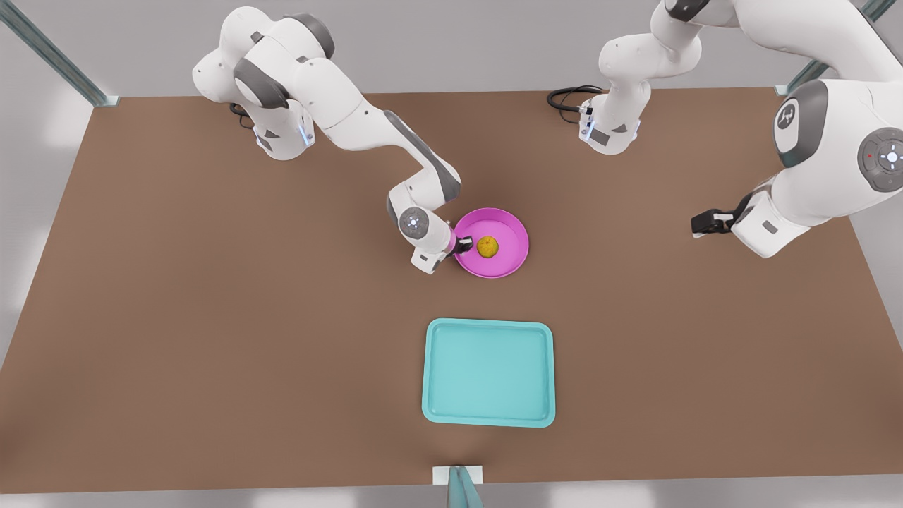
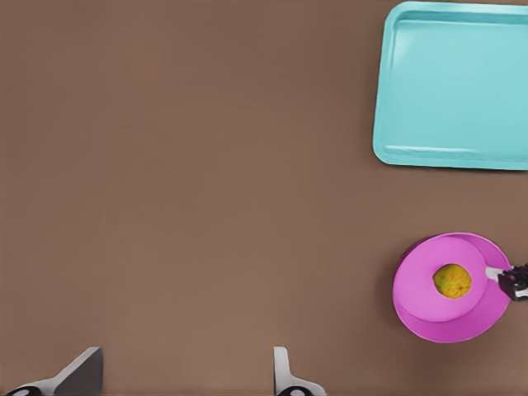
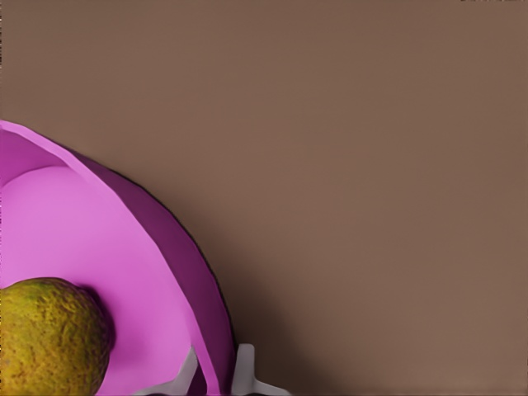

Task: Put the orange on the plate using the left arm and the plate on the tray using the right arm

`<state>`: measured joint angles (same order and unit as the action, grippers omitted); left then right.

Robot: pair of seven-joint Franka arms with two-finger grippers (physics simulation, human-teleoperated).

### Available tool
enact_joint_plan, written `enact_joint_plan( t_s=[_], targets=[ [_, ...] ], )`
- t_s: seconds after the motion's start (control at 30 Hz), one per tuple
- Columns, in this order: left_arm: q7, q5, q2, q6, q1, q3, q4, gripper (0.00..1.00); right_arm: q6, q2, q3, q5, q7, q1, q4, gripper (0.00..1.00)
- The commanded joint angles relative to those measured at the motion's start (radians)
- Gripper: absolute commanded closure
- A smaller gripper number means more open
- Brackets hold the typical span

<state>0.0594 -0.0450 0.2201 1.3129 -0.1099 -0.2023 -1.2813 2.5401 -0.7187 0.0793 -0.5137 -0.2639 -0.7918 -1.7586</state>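
Note:
The orange (image 1: 487, 246) (image 2: 452, 281) (image 3: 49, 338) lies in the middle of the magenta plate (image 1: 504, 229) (image 2: 429, 305) (image 3: 99, 239). My right gripper (image 1: 462, 245) (image 2: 516, 283) (image 3: 214, 375) is at the plate's edge on the front view's left, one finger inside the rim and one outside, shut on it. The turquoise tray (image 1: 488, 372) (image 2: 454, 82) lies bare on the table nearer the front edge, apart from the plate. My left gripper (image 1: 700, 224) (image 2: 181, 375) hangs open above the table at the front view's right, far from the plate, holding nothing.
The brown table (image 1: 211, 317) stretches wide around the plate and tray. A black cable (image 1: 568, 97) coils by the arm base at the back. A small teal and white fixture (image 1: 458, 483) sits at the table's front edge, below the tray.

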Motion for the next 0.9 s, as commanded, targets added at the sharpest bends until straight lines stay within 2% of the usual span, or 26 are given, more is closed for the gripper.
enact_joint_plan(
  t_s=[0.0, 0.07, 0.3, 0.43, 0.53, 0.6, 0.73, 0.87],
  targets=[
    [-0.020, -0.004, -0.001, 0.002, -0.001, 0.001, 0.000, 0.00, -0.009, 0.002, 0.000, 0.006, -0.034, 0.000, 0.001, 0.73],
    [-0.020, -0.004, 0.001, 0.003, -0.001, 0.010, 0.000, 0.00, -0.011, 0.008, 0.003, 0.004, -0.032, 0.002, 0.001, 0.79],
    [-0.026, -0.036, 0.002, -0.004, 0.012, 0.000, 0.000, 0.00, -0.012, 0.058, 0.022, 0.003, -0.040, 0.028, 0.011, 0.79],
    [-0.004, -0.032, -0.028, -0.092, 0.036, 0.000, 0.000, 0.00, -0.014, 0.064, 0.022, -0.002, -0.041, 0.063, 0.071, 0.79],
    [-0.009, -0.041, -0.004, -0.038, 0.033, 0.003, -0.001, 0.00, -0.014, 0.059, 0.023, -0.011, -0.066, 0.128, 0.126, 0.79],
    [-0.007, -0.041, 0.018, -0.018, 0.033, 0.007, -0.001, 0.00, -0.014, 0.051, 0.025, -0.106, -0.072, 0.174, 0.163, 0.79],
    [-0.017, -0.039, 0.059, 0.103, 0.029, 0.012, 0.000, 0.00, -0.011, -0.054, 0.025, -0.201, -0.147, 0.273, 0.333, 0.79],
    [-0.010, -0.038, 0.045, 0.103, 0.030, 0.011, 0.002, 0.00, -0.001, -0.139, 0.040, -0.197, -0.150, 0.356, 0.444, 0.79]
  ],
)
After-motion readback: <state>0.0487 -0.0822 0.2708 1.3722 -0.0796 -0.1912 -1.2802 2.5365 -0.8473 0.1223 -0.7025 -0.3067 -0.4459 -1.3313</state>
